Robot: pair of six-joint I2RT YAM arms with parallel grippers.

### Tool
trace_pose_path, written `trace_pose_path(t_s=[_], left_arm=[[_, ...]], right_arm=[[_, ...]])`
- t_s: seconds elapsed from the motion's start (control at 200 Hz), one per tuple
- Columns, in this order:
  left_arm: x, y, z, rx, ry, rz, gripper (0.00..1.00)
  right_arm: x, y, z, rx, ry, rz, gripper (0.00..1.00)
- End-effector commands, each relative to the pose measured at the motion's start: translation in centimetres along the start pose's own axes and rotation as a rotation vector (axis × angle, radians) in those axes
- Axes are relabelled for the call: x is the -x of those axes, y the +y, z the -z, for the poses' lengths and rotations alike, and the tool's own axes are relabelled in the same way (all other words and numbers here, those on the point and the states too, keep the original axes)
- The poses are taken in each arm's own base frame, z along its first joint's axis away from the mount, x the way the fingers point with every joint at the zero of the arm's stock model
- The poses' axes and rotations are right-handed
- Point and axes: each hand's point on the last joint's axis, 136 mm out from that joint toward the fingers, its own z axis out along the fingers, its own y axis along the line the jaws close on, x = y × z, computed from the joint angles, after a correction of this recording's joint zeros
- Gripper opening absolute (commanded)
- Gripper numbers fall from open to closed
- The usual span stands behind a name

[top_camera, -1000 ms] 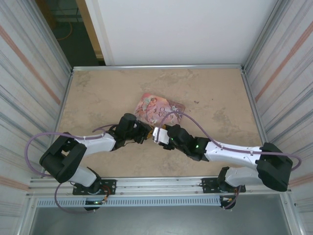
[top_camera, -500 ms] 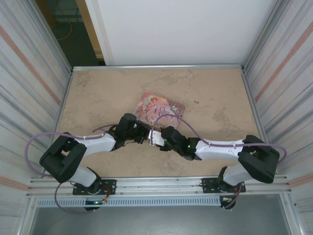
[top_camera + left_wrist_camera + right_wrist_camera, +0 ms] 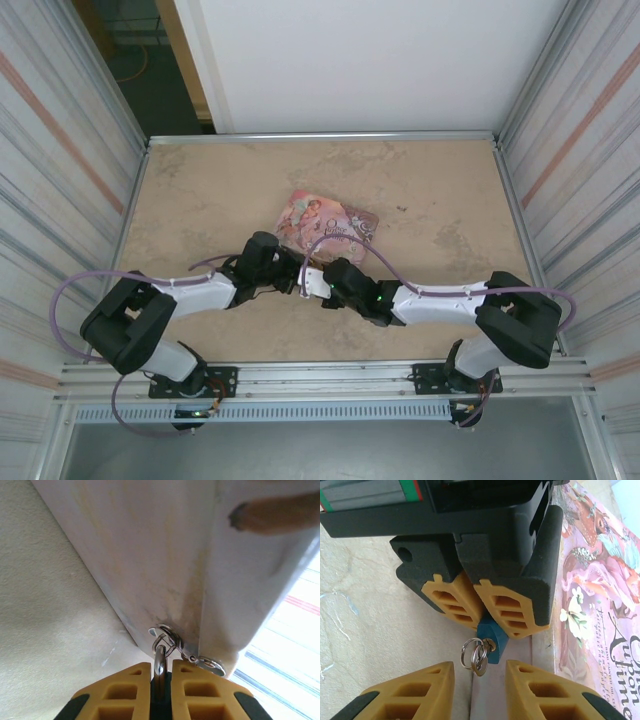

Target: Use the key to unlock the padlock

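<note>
1 blue padlock (image 3: 495, 639), 1 pink illustrated tin (image 3: 596, 605), 2 grippers, and 1 small key bunch (image 3: 475, 657) on 2 rings are on or above the tan table (image 3: 200, 190). The left gripper (image 3: 492, 625) is clamped on the padlock, whose blue body pokes out past its yellow fingertips, just beside the tin's edge. The key bunch hangs at the padlock's free end. The right gripper (image 3: 478, 680) is partly open, its fingers on either side of the rings and touching nothing.
</note>
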Motion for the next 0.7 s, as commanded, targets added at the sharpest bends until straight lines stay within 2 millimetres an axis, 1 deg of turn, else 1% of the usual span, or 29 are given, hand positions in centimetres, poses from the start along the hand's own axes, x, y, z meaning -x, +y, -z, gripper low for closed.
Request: trace_pose_path(t_s=[0.0, 0.195, 0.566, 0.696], left_arm=[[-0.16, -2.46, 0.94, -0.093, 0.007, -0.012, 0.00], [-0.16, -2.47, 0.90, -0.099, 0.009, -0.007, 0.00], [-0.18, -2.34, 0.84, -0.102, 0.012, -0.002, 0.00], [-0.20, -2.31, 0.82, -0.103, 0.014, -0.002, 0.00]], right_arm=[[1.26, -0.82, -0.14, -0.031, -0.018, -0.015, 0.30], [1.65, -0.74, -0.22, -0.023, -0.027, -0.037, 0.24], [1.62, -0.41, -0.77, -0.020, -0.018, -0.063, 0.14], [1.77, -0.33, -0.83, -0.022, -0.023, -0.075, 0.08]])
